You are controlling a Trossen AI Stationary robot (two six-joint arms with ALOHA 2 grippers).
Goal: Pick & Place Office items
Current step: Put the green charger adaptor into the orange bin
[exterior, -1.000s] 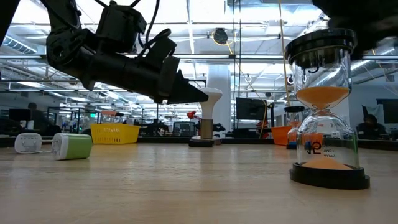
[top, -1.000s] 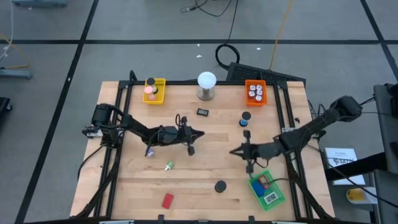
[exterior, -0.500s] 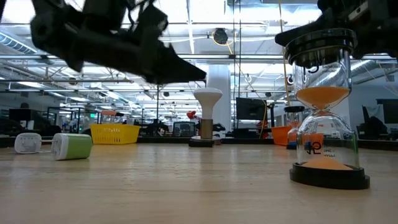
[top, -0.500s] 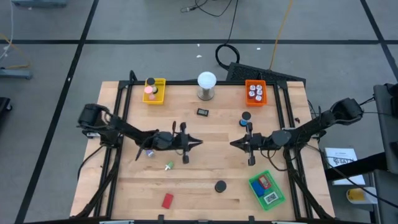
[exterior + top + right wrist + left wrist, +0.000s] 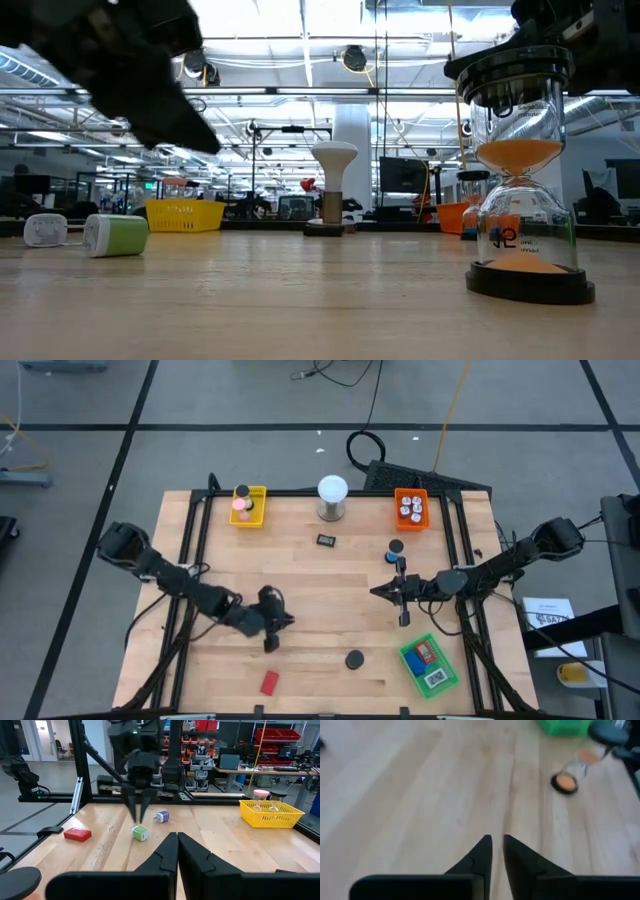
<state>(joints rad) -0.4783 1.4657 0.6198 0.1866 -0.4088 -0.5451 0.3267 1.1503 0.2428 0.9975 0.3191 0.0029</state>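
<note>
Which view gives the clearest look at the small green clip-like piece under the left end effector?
The right wrist view: the green piece lies unobstructed on the table, directly below the left end effector. The low view shows it side-on, near a white piece. The high and left wrist views don't show it.

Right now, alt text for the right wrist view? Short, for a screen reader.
The right gripper, shut, points across the wooden table at the left gripper, which hangs fingers-down just above a small green and white block. A purple clip lies behind the block, a red block to one side and a yellow tray on the other.
</note>
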